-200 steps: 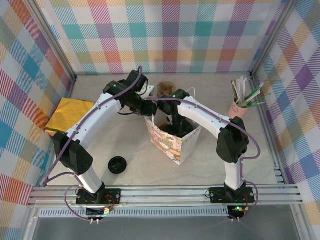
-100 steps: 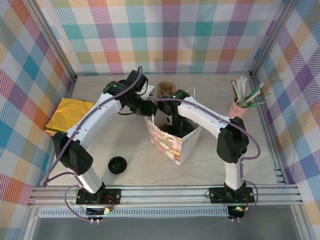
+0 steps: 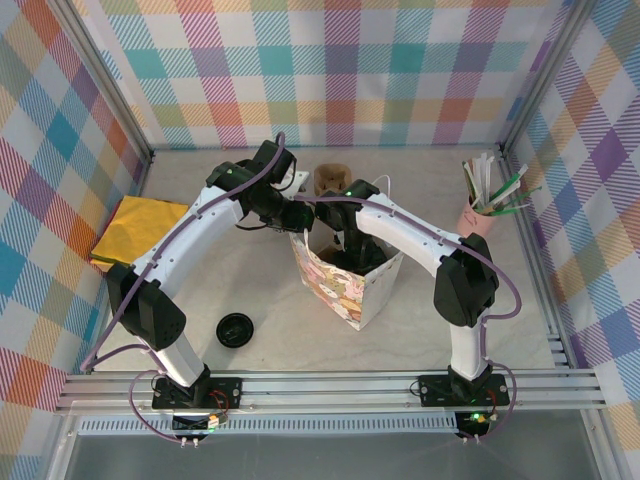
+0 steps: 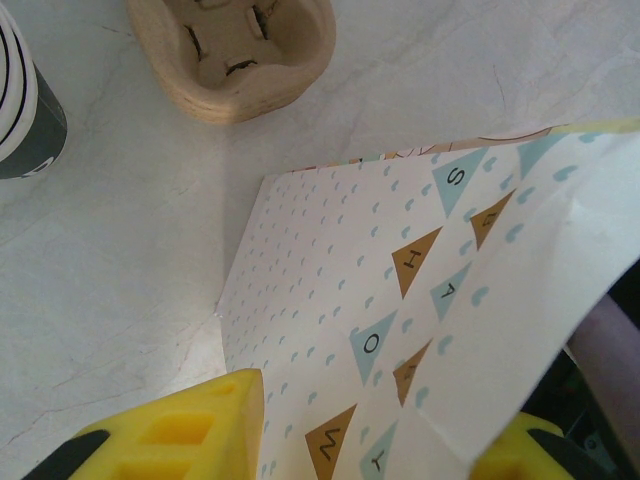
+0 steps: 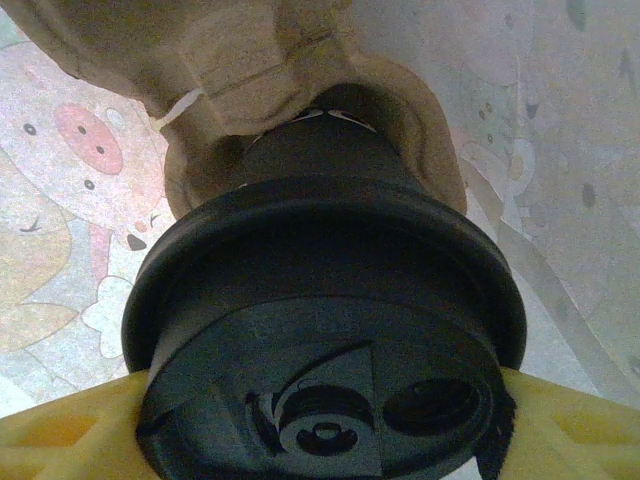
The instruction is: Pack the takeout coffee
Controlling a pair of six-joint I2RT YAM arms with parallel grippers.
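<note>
Nothing has budged since a second ago, both arms are parked exactly where they were. The patterned paper bag [image 3: 345, 285] stands open in the middle of the worktop [image 3: 250, 290], and the right arm reaches down into it. Inside, the takeout coffee [image 5: 320, 330] sits in a brown pulp carrier [image 5: 250, 60], and the right end effector [image 5: 320, 430] has its yellow fingers [image 5: 60, 435] pressed against both sides of the black lid, so it's gripping the cup. The left end effector [image 4: 350, 440] is at the bag's far-left rim with the bag wall between its fingers; can't tell if it's actually pinching the paper. Just behind the bag there's a second pulp carrier [image 3: 328, 178], empty, with a striped cup [image 4: 20, 100] near it. Over on the right a pink cup [image 3: 478, 215] holds a bunch of sticks. A loose black lid [image 3: 235, 329] lies near the left arm's base.
</note>
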